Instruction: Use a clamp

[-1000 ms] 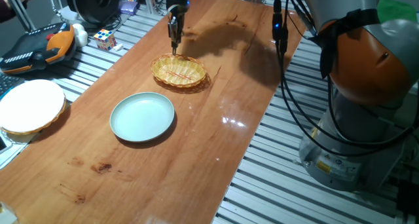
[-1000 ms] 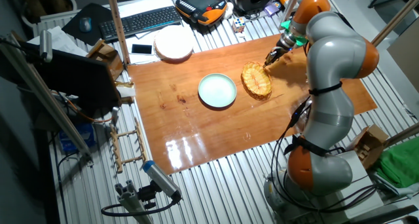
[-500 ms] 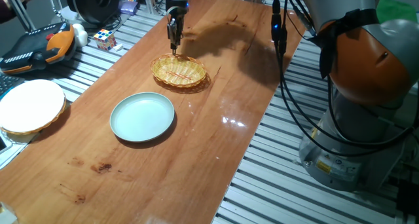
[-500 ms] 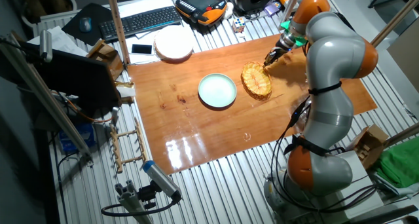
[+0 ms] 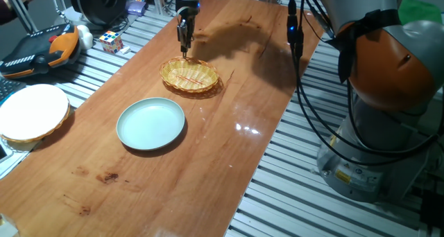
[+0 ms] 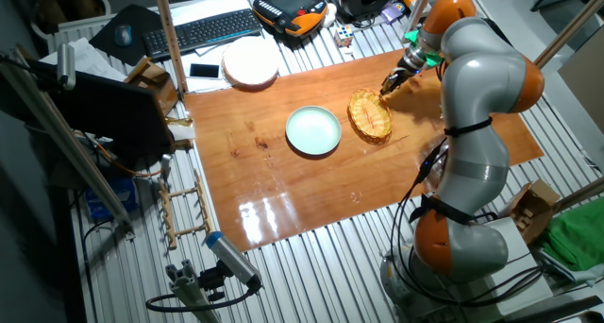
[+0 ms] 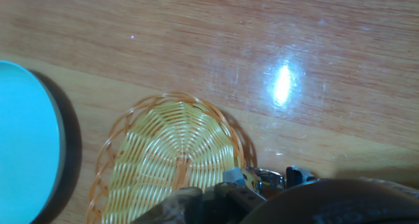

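The tool (image 5: 184, 46) hangs point-down over the wooden tabletop (image 5: 229, 126), its tip just above the far rim of the wicker basket (image 5: 189, 75); in the other fixed view the tool (image 6: 388, 83) sits at the basket's (image 6: 369, 115) edge on the side away from the plate (image 6: 312, 130). Its two fingers look partly open, with a small gap between them, but the views are too small or too cropped to say whether they grip anything, so their state cannot be told for certain. In the hand view the basket (image 7: 167, 162) lies right below and ahead of the tool, its woven floor bare, and a small shiny metal piece (image 7: 262, 179) shows at the bottom edge, right against the dark tool body and beside the basket's rim; it may be the clamp, but too little of it shows to be sure. The pale blue-green plate (image 5: 150, 123) lies beyond the basket from the tool, near the basket but not touching it; in the hand view only its edge (image 7: 26, 145) shows at the left. A bright glare spot (image 7: 283, 84) lies on the tabletop ahead of the tool.
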`<state>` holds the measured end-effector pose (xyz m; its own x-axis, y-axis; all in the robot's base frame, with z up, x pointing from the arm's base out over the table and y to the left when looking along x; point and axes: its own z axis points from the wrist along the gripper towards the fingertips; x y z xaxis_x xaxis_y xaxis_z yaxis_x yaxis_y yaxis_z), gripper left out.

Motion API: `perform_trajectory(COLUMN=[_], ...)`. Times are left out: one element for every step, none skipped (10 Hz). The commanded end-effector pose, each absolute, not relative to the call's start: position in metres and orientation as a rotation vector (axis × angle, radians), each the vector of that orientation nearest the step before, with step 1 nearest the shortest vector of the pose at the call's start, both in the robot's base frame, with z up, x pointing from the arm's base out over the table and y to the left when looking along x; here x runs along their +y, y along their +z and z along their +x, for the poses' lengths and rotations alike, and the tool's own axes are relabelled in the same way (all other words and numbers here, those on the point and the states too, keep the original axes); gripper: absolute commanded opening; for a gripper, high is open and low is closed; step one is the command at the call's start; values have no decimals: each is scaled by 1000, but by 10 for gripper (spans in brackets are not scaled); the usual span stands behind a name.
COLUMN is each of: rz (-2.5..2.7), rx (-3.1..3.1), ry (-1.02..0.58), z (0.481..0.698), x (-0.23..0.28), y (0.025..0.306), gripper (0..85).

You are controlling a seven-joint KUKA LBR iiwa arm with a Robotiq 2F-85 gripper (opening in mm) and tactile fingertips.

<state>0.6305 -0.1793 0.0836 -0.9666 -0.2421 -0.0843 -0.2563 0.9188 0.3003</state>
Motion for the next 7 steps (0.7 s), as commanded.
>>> perform_trajectory(rz=[-385, -377, -378, -378, -378, -381, -381], rx=[3033, 3034, 3035, 3036, 3036, 3037, 3038], ry=[512, 537, 540, 535, 535, 536, 536], z=[630, 630, 630, 630, 630, 630, 630], x=[-180, -180, -181, -181, -182, -182, -183], y=[84, 84, 86, 87, 88, 89, 89], gripper=[407, 403, 400, 400, 397, 397, 393])
